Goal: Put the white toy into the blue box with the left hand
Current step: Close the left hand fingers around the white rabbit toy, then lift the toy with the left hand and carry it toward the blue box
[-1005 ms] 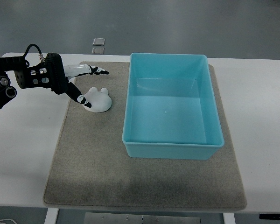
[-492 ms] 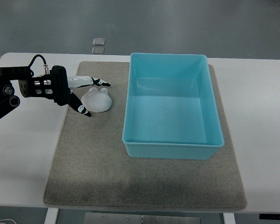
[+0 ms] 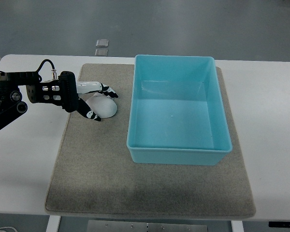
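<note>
- The left hand point(image 3: 93, 99) reaches in from the nine o'clock edge of the top view, its fingers spread around the white toy point(image 3: 104, 106): the upper fingers point(image 3: 108, 92) lie over the toy's twelve o'clock side, the thumb tip sits at its seven o'clock side; whether they grip it firmly cannot be told
- The white toy rests on the grey mat point(image 3: 96, 169), in the mat's ten o'clock part, at nine o'clock from the blue box point(image 3: 135, 116) and just beside it, not touching
- The blue box stands upright on the mat toward its three o'clock side, open on top, with nothing seen inside
- The mat lies flat on the white table point(image 3: 270, 121), which shows bare at both nine and three o'clock of it
- Two small square tiles point(image 3: 102, 47) lie on the floor beyond the table's twelve o'clock edge
</note>
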`<state>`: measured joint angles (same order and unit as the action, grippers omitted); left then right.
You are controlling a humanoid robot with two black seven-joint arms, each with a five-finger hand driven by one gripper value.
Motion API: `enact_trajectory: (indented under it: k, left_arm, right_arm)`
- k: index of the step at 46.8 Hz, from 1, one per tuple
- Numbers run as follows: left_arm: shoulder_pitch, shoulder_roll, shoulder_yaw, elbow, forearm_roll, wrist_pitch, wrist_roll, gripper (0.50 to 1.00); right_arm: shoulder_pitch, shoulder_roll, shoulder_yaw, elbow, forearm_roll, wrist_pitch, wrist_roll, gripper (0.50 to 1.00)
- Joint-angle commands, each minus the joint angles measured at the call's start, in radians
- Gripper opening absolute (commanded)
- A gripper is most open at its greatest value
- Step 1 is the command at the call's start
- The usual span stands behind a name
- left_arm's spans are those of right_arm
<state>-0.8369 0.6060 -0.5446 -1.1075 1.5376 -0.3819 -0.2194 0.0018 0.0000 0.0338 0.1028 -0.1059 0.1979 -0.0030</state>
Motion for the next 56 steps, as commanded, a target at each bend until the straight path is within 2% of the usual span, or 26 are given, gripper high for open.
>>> enact_trajectory:
  k: [1,4,7,12,17,19,23,33,56]
  left_arm:
    - [-0.001,0.0,0.0,0.003,0.039,0.003,-0.001,0.748]
    - [-0.001,0.0,-0.001,0.005,0.067,0.005,-0.001,0.664]
    - [-0.001,0.0,-0.001,0.006,0.075,0.006,-0.001,0.632]
    - [-0.004,0.0,-0.006,0.008,0.073,0.012,0.0,0.617]
    - [-0.005,0.0,-0.012,0.008,0.073,0.014,0.0,0.544]
    - [-0.007,0.0,-0.014,0.008,0.072,0.015,0.0,0.5]
    - [-0.007,0.001,-0.017,0.008,0.072,0.024,-0.001,0.5]
    - [-0.011,0.012,-0.018,0.008,0.062,0.11,-0.001,0.5]
    - [-0.137,0.07,-0.058,0.003,0.041,0.121,-0.003,0.5]
  right_arm:
    - [0.0,0.0,0.0,0.0,0.0,0.0,0.0,0.936]
    - [0.0,0.0,0.0,0.0,0.0,0.0,0.0,0.936]
    - [0.0,0.0,0.0,0.0,0.0,0.0,0.0,0.936]
    - [0.0,0.0,0.0,0.0,0.0,0.0,0.0,0.936]
    - [0.0,0.0,0.0,0.0,0.0,0.0,0.0,0.936]
    - [0.0,0.0,0.0,0.0,0.0,0.0,0.0,0.936]
    - [0.0,0.0,0.0,0.0,0.0,0.0,0.0,0.936]
    - [0.0,0.0,0.0,0.0,0.0,0.0,0.0,0.936]
    - [0.0,0.0,0.0,0.0,0.0,0.0,0.0,0.936]
